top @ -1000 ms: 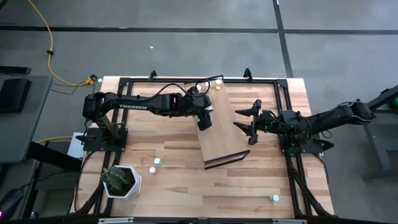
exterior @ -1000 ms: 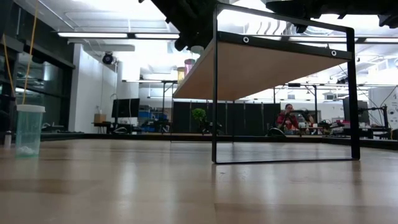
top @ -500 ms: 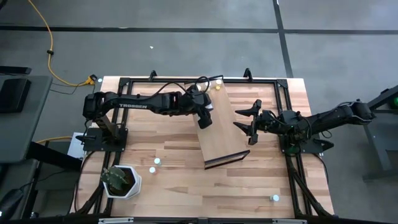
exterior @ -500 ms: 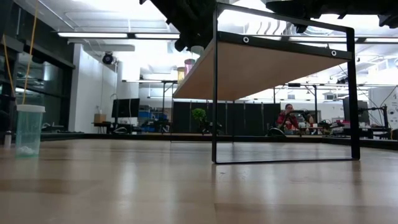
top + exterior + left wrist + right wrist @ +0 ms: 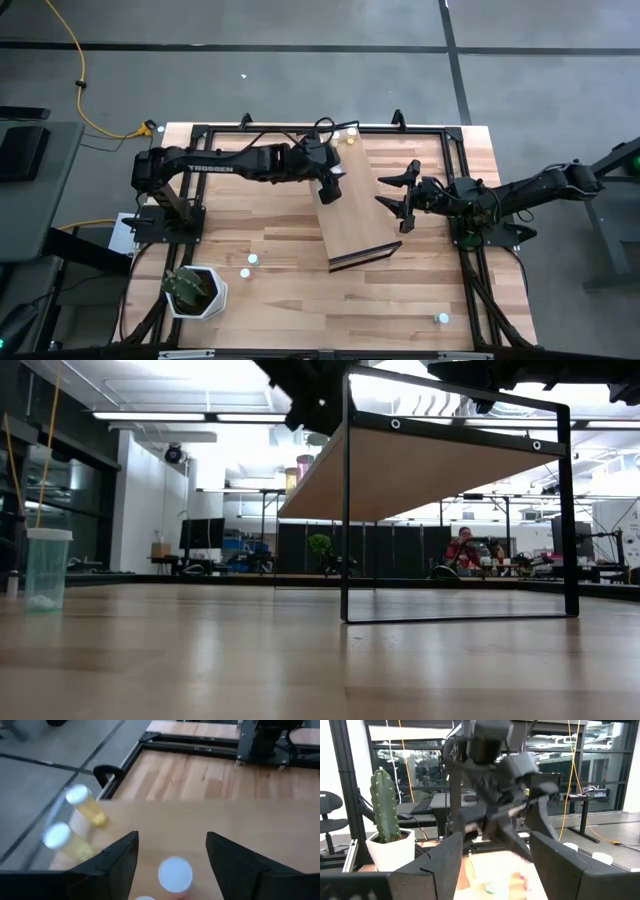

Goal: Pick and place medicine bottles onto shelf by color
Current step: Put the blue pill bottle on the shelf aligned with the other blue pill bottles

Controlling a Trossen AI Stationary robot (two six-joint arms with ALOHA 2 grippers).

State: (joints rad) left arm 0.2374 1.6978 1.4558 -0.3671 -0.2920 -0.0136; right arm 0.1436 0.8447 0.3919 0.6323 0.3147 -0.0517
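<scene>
The shelf (image 5: 358, 205), a light-wood board on a dark frame, stands tilted at the table's middle; the low view shows its underside (image 5: 450, 470). My left gripper (image 5: 328, 186) hovers open over the shelf's far end. In the left wrist view (image 5: 172, 840) its fingers stand on either side of a white-capped pink bottle (image 5: 175, 874) without touching it. Two yellow bottles (image 5: 85, 806) stand beyond it, at the board's far corner (image 5: 349, 135). My right gripper (image 5: 400, 200) is open and empty, just right of the shelf.
A cactus in a white pot (image 5: 195, 290) stands at the near left. Loose bottles stand on the table at the near left (image 5: 248, 265) and near right (image 5: 441, 317). A teal bottle (image 5: 45, 568) shows close in the low view. Dark frame rails edge the table.
My left arm has shifted a little toward the table's far edge, with its gripper now open wider over the shelf's far end. The bottles and the shelf have stayed where they were.
</scene>
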